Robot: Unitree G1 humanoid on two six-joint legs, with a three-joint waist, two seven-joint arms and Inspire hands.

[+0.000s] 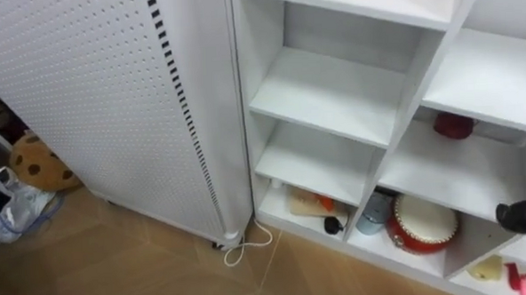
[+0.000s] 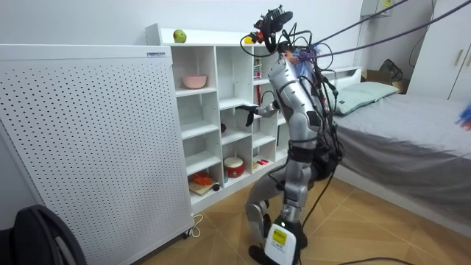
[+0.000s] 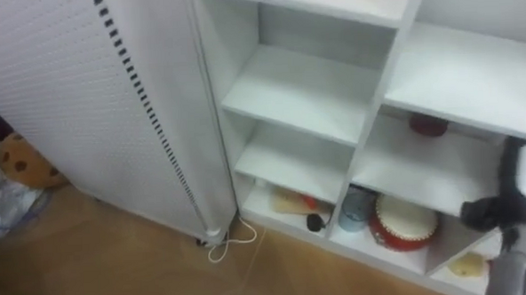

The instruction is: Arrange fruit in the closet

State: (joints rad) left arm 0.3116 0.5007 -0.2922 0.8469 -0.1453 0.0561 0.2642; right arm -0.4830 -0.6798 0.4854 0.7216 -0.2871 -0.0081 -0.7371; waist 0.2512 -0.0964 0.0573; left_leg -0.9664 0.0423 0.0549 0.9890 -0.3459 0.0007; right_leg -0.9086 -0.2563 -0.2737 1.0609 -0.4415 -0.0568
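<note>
The white closet (image 1: 332, 95) of open shelves stands in front of me. A dark red fruit (image 1: 453, 126) lies on a middle shelf at the right. A green apple (image 2: 179, 35) sits on the closet's top. My right hand (image 1: 522, 214) hangs at the view's right edge, in front of the lower shelves and below the red fruit. Its fingers look relaxed and hold nothing. In the room view the same hand (image 2: 249, 112) reaches out to the shelves at mid height.
A red-and-white drum (image 1: 422, 222), a blue cup (image 1: 373, 214) and small items fill the bottom shelf. A pink bowl (image 2: 195, 81) sits higher up. A perforated white panel (image 1: 92, 102) stands left, a bed (image 2: 412, 140) behind me. A white cable (image 1: 245, 246) lies on the floor.
</note>
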